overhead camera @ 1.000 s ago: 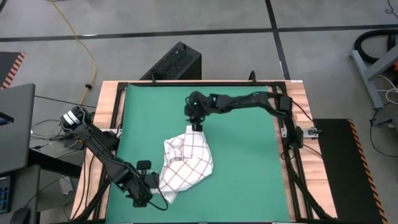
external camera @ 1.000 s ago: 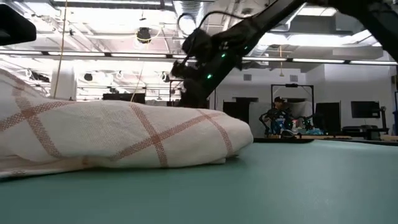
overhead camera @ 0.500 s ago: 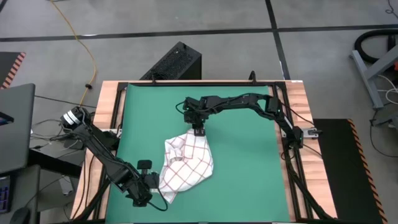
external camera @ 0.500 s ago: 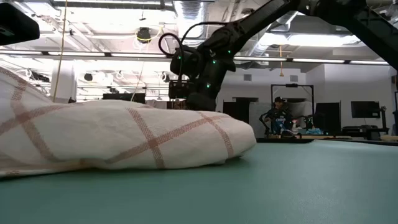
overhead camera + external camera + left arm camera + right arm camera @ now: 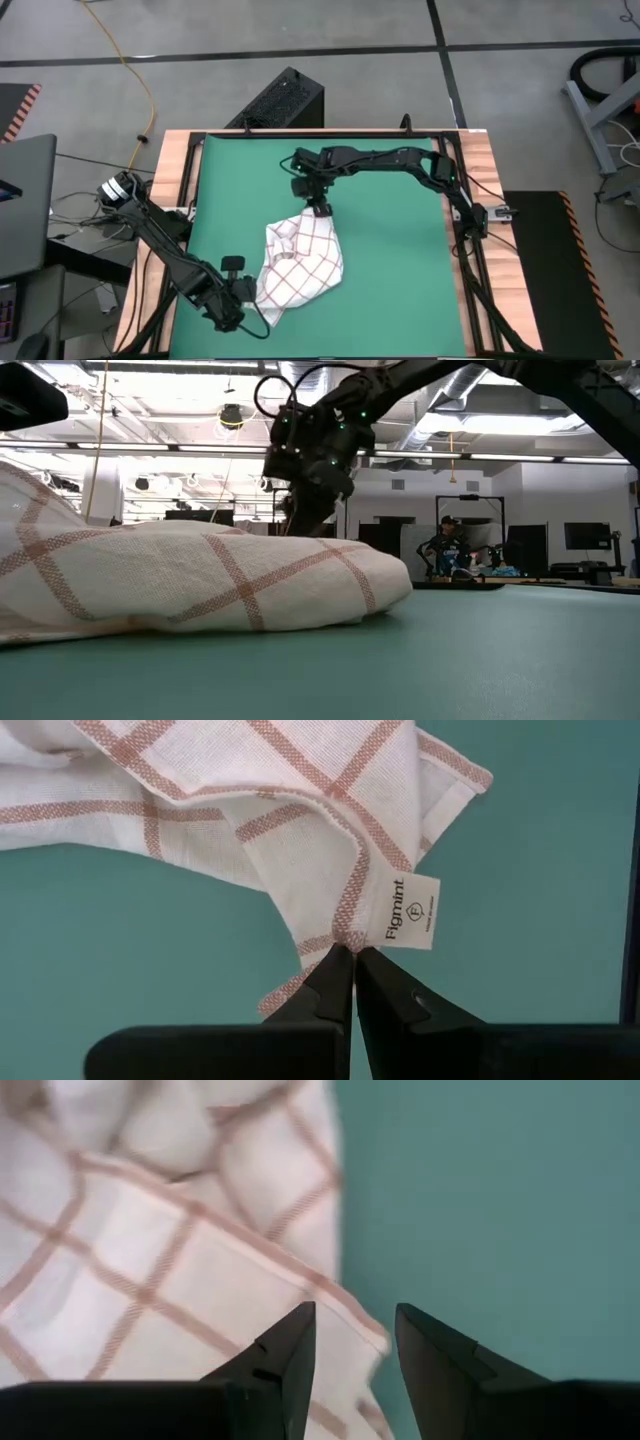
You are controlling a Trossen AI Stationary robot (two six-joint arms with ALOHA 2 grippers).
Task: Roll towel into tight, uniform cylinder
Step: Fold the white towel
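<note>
change: right gripper [image 5: 322,210] has moved a little toward the mat's near edge over the last second, wrist swung round; in the low view it still reaches down behind the towel [image 5: 297,262]
towel vs earlier: same crumpled heap, no visible shift on the green mat [image 5: 400,290]
meaning for task: judged as regrasp/reposition at the far corner, no rolling begun, towel not flat and no cylinder shape yet
towel place: near middle of the mat, toward its front-left part, bunched and partly folded over itself
right gripper state: fingers parted, nothing between them, hovering at the towel's far corner
left gripper [image 5: 352,960]: clenched on the towel's near corner, right beside the label [image 5: 411,911], at the mat's front-left
left wrist view only: shows the pinch on the hem and the label, hidden in the high view by the arm
right wrist view only: shows the gap between the fingers [image 5: 290,1342] with the towel edge under them, not gripped
low view only: shows heap height and the right gripper reaching down behind the cloth
high view only: shows both arms relative to the mat
room: person [image 5: 446,550] seated far behind the mat
</note>
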